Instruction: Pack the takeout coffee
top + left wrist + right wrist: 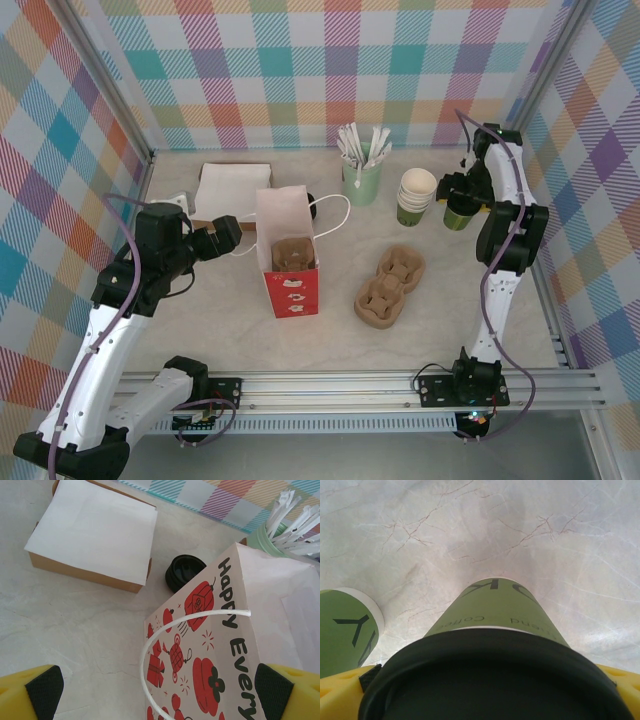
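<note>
A pale marbled tabletop (200, 320) seen from above, walled in by pastel checked cloth.

At the far left, the left gripper (228, 236) hovers beside a paper gift bag. Its yellow, black-padded fingers (44, 689) are spread wide apart and hold nothing. In its wrist view the bag's printed side and white cord handle (150, 655) lie between them.

Behind the gripper sits a flat brown cardboard box (235, 188) with a white sheet of paper on top.

Next comes the upright gift bag (283, 215), pale with red printing, its mouth open. A brown pulp cup carrier (293, 257) sits inside it. Just behind the bag lies a round black plastic lid (184, 571).

Further right at the back stands a pale green pot (362, 183) full of white stirrers. In front of it, one brown pulp two-cup carrier lies on the table.

Right of the pot is a stack of lidless green paper cups (415, 198) with cream insides.

Just beside the stack, at the far right, the takeout coffee (459, 214), a small green paper cup with a round black lid, stands upright on the table. The right gripper (490, 690) is open wide, with one yellow finger on each side of the lid. Whether the pads touch it cannot be told.
</note>
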Robot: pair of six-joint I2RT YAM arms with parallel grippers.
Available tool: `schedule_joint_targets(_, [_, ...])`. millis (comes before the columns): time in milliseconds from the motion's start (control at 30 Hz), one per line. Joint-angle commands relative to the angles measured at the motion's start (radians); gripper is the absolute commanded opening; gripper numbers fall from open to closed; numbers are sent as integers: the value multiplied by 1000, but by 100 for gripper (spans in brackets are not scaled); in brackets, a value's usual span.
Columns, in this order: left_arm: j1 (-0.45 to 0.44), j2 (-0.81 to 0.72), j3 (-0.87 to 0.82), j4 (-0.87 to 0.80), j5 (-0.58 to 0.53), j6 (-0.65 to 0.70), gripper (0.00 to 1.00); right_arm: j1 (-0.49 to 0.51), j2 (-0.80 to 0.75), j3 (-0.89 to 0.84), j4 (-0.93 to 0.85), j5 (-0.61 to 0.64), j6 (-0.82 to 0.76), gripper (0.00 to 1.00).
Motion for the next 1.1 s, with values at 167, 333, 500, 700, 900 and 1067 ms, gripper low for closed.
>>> schedule_joint_targets(167, [13,1,-3,29,5,-1,100,20,27,38,-57,56,-33,100])
schedule_joint_targets(333, [13,0,-4,28,5,0,100,22,37,44,-61,60,-39,96])
schedule_joint_targets(500, [13,3,2,29,8,-2,100,24,39,62,-70,59,-39,89])
schedule_joint_targets(700, [13,11,24,21,17,6,100,25,21,72,-93,75,-49,86])
schedule_joint_targets(900, [13,44,76,1,47,12,100,23,-55,26,-92,70,-58,86])
schedule_joint_targets(1067, [13,102,138,1,117,55,98,22,-176,-86,-72,42,-62,86])
